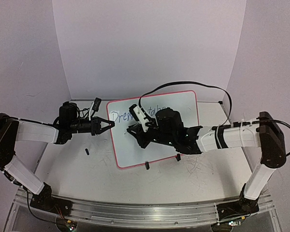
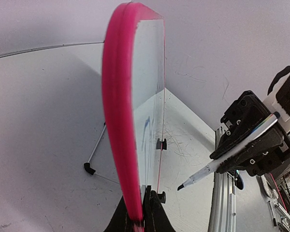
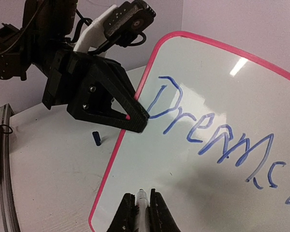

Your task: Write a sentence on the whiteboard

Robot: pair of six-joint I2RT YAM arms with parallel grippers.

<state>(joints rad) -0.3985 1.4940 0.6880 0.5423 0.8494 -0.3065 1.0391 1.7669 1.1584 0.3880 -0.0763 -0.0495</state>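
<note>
The whiteboard (image 1: 128, 152) with a pink-red rim stands tilted mid-table, with blue writing "Dream…" (image 3: 208, 130) along its top. My left gripper (image 1: 110, 124) is shut on the board's left rim (image 2: 121, 96); its fingers (image 2: 154, 212) pinch the edge. My right gripper (image 1: 137, 131) is shut on a white marker (image 3: 143, 205) in front of the board's lower left area (image 3: 183, 183). In the left wrist view the marker's dark tip (image 2: 180, 187) hangs a little off the board face. The left gripper (image 3: 135, 118) also shows in the right wrist view.
A small dark blue cap (image 1: 86, 152) lies on the table left of the board, also in the right wrist view (image 3: 96, 138). Two black clip feet (image 1: 147, 166) (image 1: 178, 157) sit at the board's near edge. A black cable (image 1: 183, 86) arcs over the board. White walls enclose the back.
</note>
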